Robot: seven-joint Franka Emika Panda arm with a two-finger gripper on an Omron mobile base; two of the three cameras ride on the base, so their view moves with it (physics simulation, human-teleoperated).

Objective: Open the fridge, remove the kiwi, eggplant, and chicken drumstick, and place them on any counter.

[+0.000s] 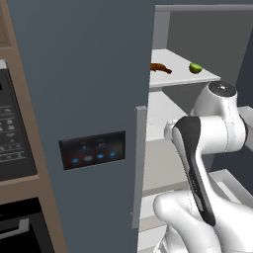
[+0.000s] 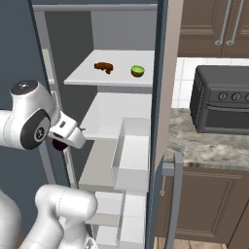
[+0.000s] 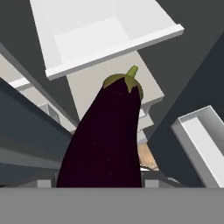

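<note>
Inside, the fridge (image 2: 104, 29) stands open. Leftmost in the right base view, the gripper (image 2: 60, 144) sits low by the middle shelves, jaws part-closed around the eggplant (image 3: 105, 140), which points away from the hand, stem end outward. Further right on the top shelf (image 2: 112, 78) lies the drumstick (image 2: 103, 66), then the kiwi (image 2: 137, 71), apart from each other.

No words, brands or numbers could be read anywhere. The dark panel (image 1: 92, 149) on the fridge door (image 1: 84, 74) carried only small blue lights and faint marks too blurred to make out. The markings on the wall oven's control panel (image 1: 12, 133) were likewise illegible.
</note>
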